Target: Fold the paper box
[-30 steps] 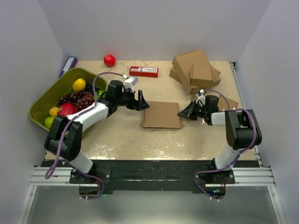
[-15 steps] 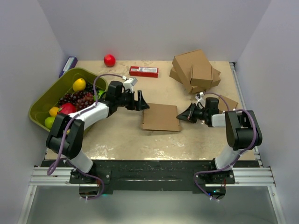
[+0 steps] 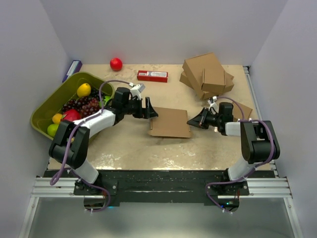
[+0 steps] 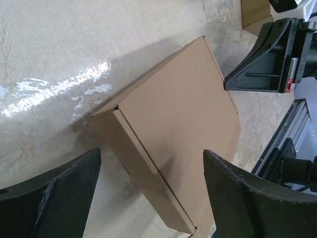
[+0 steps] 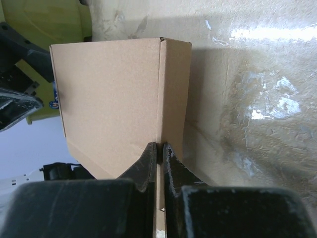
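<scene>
My right gripper is pinched shut on a thin sliver of card at the right edge of the paper box. I judge this pins that side so the box, lying closed and flat on the table between my two arms, cannot slide. My left gripper stands wide open just off the box's left side wall, holding nothing, placed, I judge, to press that side home.

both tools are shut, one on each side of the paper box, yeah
No: only the right tool is shut. The left tool is wide open, as the left wrist view shows. They do flank the paper box.
</scene>
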You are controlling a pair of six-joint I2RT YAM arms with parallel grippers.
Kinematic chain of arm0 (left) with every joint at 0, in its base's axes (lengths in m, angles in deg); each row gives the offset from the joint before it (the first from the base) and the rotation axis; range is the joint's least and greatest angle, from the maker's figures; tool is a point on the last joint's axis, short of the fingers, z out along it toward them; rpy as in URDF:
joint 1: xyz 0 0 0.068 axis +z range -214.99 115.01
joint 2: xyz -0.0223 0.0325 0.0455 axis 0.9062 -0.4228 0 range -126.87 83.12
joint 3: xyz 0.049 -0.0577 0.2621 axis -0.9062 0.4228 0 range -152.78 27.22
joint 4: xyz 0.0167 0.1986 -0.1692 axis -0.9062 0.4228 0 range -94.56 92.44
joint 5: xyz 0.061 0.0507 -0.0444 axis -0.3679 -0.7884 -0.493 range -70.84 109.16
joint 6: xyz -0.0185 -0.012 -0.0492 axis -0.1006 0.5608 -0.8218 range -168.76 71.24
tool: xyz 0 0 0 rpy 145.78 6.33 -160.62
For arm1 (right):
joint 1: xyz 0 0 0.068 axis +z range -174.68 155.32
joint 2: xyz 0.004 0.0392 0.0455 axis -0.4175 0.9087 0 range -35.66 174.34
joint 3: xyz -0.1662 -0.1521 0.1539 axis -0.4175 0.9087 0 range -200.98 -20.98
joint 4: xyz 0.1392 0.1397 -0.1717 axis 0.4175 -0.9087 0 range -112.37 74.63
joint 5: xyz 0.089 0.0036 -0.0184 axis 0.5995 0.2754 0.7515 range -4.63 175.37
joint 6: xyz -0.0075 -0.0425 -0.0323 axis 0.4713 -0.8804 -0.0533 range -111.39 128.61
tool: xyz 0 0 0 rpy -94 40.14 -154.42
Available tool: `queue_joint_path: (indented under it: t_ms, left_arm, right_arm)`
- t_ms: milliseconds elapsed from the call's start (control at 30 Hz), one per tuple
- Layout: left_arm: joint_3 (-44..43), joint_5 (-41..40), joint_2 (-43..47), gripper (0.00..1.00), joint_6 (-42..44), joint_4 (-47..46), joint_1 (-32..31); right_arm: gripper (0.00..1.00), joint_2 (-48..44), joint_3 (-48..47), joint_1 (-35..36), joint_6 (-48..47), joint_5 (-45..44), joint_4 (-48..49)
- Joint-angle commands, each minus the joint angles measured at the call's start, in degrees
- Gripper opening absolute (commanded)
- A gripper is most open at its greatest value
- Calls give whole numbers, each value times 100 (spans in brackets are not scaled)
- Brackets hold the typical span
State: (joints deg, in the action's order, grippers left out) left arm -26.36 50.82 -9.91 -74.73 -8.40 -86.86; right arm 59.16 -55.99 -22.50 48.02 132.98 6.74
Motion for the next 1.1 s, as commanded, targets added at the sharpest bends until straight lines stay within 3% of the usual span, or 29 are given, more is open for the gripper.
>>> queue_joint_path:
  t_ms: [0, 167, 300, 633, 700, 733, 800, 833, 967, 1067]
  left_arm:
    - [173, 411, -136, 88, -311, -416, 42]
    - [286, 806, -320, 87, -618, -793, 42]
    - [515, 1272, -417, 79, -1154, -1678, 42]
    - [691, 1536, -514, 26, -1595, -2104, 42]
    - [683, 1545, -514, 21, -1612, -2121, 42]
    - [682, 1562, -514, 18, -1612, -2113, 42]
    - [691, 1580, -505, 12, -1612, -2130, 42]
    - [691, 1606, -496, 8, -1621, -2130, 51]
    - [682, 1685, -488, 2, -1639, -2139, 112]
    - [674, 1721, -461, 0, -1665, -2139, 165]
  right_arm:
    - [0, -140, 73, -33, 119, 195, 206]
    - [0, -166, 90, -33, 119, 117, 224]
    - [0, -280, 90, 11, 66, -32, 180]
    - [0, -684, -24, 239, -443, -691, -461]
    - [11, -842, -59, 266, -654, -920, -732]
    - [31, -1017, -68, 275, -724, -1008, -821]
    - [53, -1237, -77, 318, -927, -1245, -997]
    - [73, -1517, -68, 353, -997, -1307, -1033]
    - [86, -2351, -129, 765, -1601, -2122, -1366]
    - [88, -2967, -322, 1862, -2304, -3668, -1850]
